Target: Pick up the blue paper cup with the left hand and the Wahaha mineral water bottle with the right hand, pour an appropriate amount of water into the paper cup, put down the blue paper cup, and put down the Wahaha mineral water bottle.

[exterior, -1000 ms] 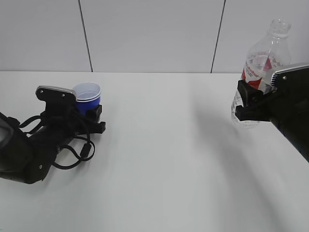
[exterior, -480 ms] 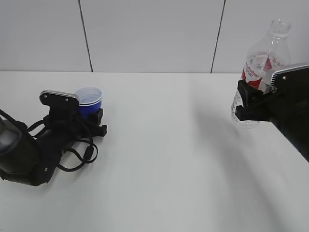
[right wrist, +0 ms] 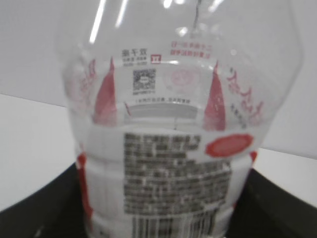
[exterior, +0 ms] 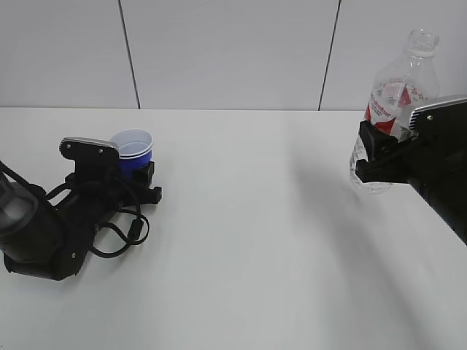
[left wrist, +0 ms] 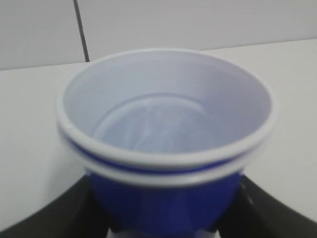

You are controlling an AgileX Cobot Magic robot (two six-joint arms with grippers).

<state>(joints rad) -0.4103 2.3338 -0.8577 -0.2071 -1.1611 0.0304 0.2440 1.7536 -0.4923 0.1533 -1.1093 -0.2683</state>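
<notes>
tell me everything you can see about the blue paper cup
The blue paper cup is small and tapered, deep blue outside and white inside, with a doubled white rim that suggests two nested cups. It stands upright with its mouth open. The left wrist view shows the white bottom with faint swirled marks; whether it holds water cannot be told. It sits in the left tool, whose black fingers flank its lower wall, at the left of the white table.
</notes>
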